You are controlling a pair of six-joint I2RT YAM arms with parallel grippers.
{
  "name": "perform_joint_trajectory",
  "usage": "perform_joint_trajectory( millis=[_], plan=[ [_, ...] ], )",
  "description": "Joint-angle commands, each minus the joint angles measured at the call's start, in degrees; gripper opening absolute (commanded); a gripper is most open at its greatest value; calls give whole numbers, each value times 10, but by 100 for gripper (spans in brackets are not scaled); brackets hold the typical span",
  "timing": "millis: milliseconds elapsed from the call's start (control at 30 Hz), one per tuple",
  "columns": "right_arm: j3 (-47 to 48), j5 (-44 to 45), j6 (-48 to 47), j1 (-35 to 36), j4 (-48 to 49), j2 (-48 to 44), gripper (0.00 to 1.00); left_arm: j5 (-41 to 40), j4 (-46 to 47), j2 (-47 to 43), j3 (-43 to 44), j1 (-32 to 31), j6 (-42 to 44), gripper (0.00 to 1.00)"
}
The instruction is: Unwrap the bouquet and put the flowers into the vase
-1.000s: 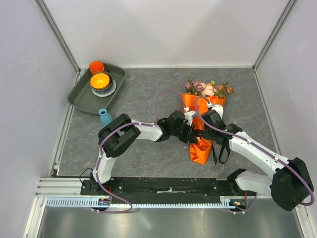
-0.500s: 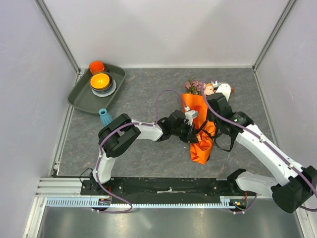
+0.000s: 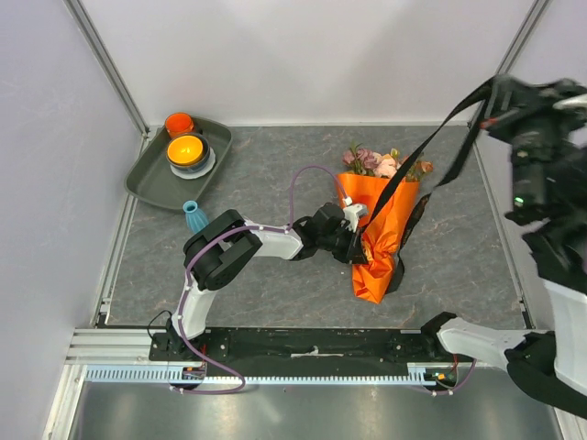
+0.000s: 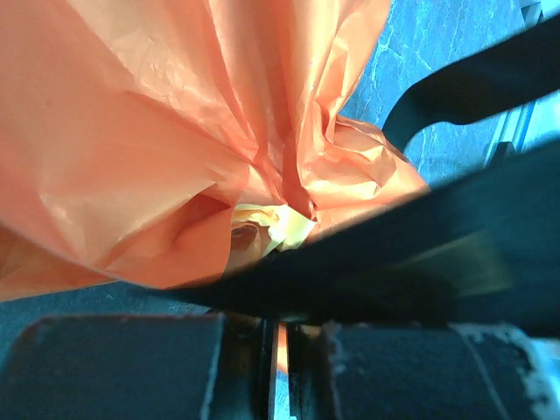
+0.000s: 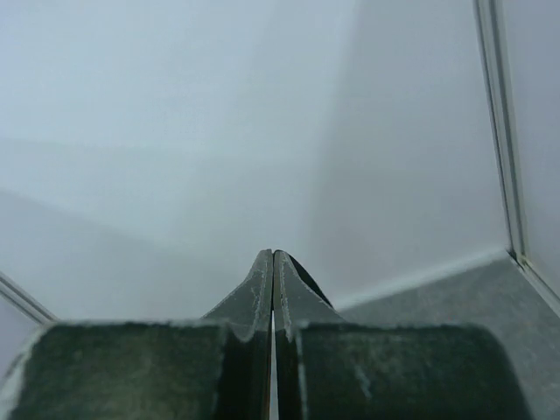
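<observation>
The bouquet (image 3: 381, 238) lies on the table in its orange paper (image 4: 157, 131), with the flowers (image 3: 381, 163) sticking out at its far end. My left gripper (image 3: 359, 243) is shut on a fold of the orange paper at the bouquet's left side; orange shows between its fingers (image 4: 278, 337). My right gripper (image 3: 497, 90) is raised high at the upper right, shut on the black ribbon (image 3: 431, 147), which runs in loose curves down to the bouquet. A sliver of ribbon (image 5: 308, 273) shows behind the shut tips (image 5: 273, 258). The teal vase (image 3: 193, 216) stands upright at the left.
A dark tray (image 3: 147, 179) at the back left holds an orange bowl (image 3: 186, 148) and an orange cup (image 3: 180, 122). White walls close in the table on three sides. The right arm's forearm hangs over the right edge of the table.
My right gripper shut on the ribbon and swung up and to the right, drawing the ribbon out long but still slack from the bouquet. The left gripper kept its hold.
</observation>
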Motion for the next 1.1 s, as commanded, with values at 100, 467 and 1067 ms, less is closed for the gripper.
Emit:
perform_joint_trajectory(
  millis=[100,467,1067],
  plan=[
    [26,30,-39,0,136,-52,0,10,-24,17,12,0,8,10],
    [-2,161,-134,0,177,-90,0,10,-25,17,12,-1,6,10],
    [-310,389,-305,1,278,-262,0,7,-24,9,7,1,10,10]
  ],
)
